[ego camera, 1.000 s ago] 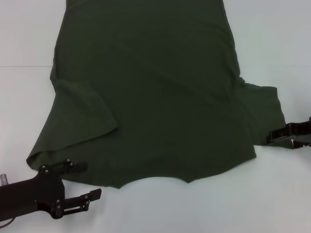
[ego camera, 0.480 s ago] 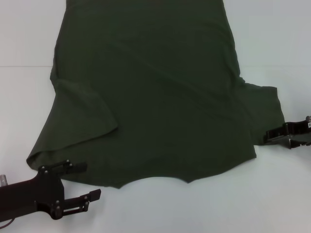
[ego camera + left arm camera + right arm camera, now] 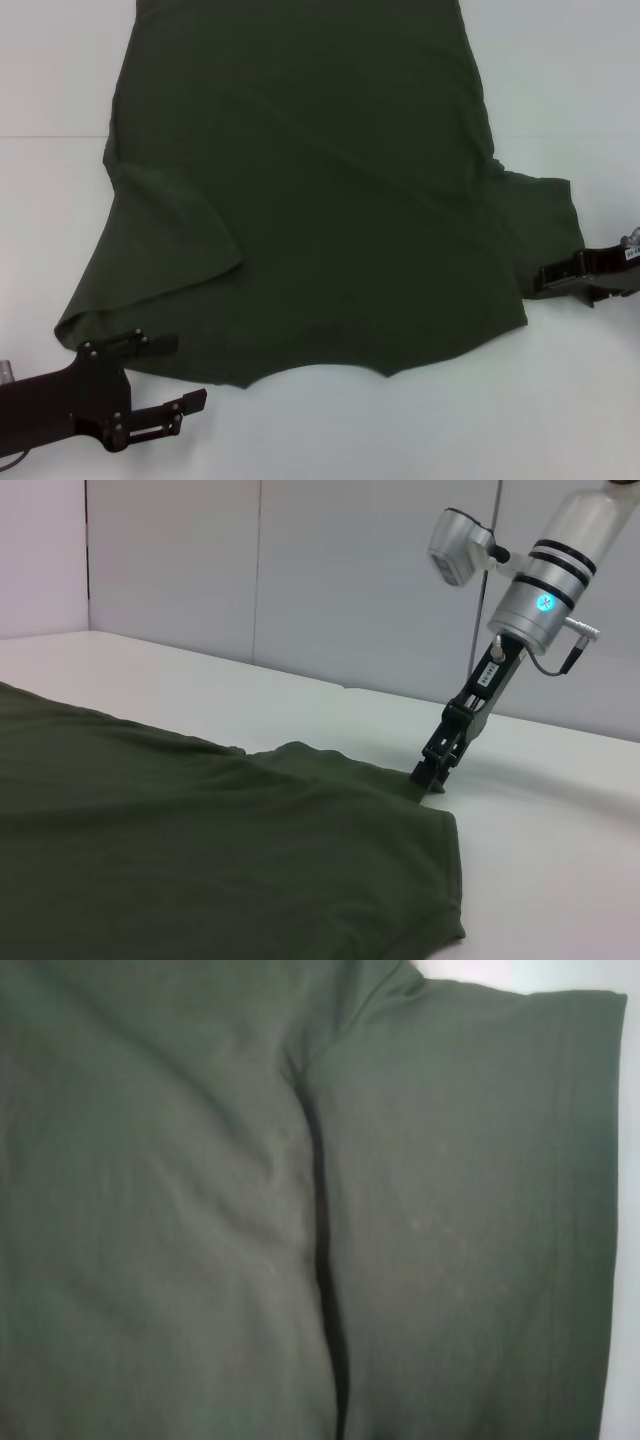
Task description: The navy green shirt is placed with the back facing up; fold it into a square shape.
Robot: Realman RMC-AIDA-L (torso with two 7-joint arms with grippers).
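Note:
The navy green shirt (image 3: 320, 200) lies spread on the white table (image 3: 560, 100), its curved neckline toward me and a sleeve out to each side. My left gripper (image 3: 186, 372) is open at the near left corner. One finger is above the shirt's edge and the other above bare table. My right gripper (image 3: 545, 278) is at the right sleeve's near edge. The left wrist view shows its tip (image 3: 430, 775) touching the sleeve hem of the shirt (image 3: 200, 850). The right wrist view is filled by the shirt cloth (image 3: 180, 1210) with a dark crease.
The left sleeve (image 3: 165, 250) lies in a loose fold over the shirt's body. White table surrounds the cloth on the left, right and near sides. A white wall (image 3: 300, 570) stands behind the table in the left wrist view.
My right gripper has moved left, up to the right sleeve's edge. The left gripper and the shirt have barely moved.

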